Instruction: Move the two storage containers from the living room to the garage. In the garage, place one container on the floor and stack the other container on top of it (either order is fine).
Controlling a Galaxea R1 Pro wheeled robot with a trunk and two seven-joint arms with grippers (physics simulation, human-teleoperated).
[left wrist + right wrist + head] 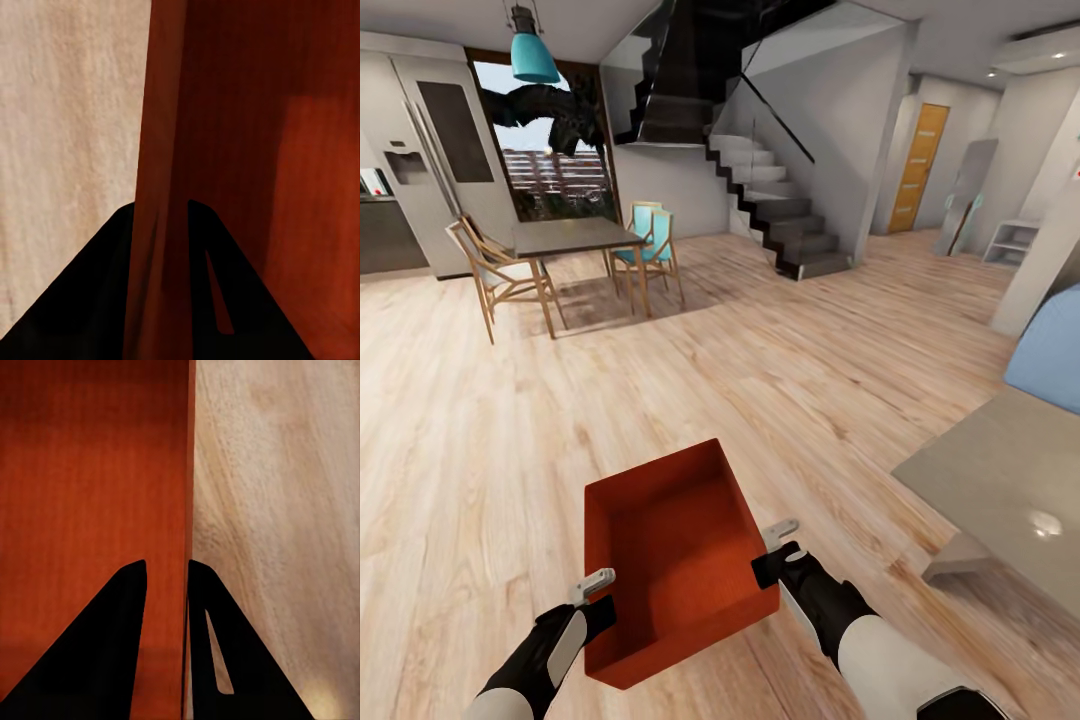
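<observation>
One orange-red storage container (670,560), an open-top bin, hangs low in front of me over the light wood-plank floor (760,380) of the living room. My left gripper (592,590) is shut on its left wall, and my right gripper (775,545) is shut on its right wall. In the left wrist view the container's wall (161,150) runs between the dark fingers of the left gripper (161,206). In the right wrist view the thin wall (187,472) sits between the fingers of the right gripper (166,562), with the ribbed bottom (90,472) beside it. The garage is out of view.
A dining table (575,237) with wooden chairs (495,275) stands ahead on the left. A dark staircase (780,215) rises at centre, with an orange door (918,165) beyond it. A blue sofa (1050,350) and a grey low surface (1010,480) lie on the right.
</observation>
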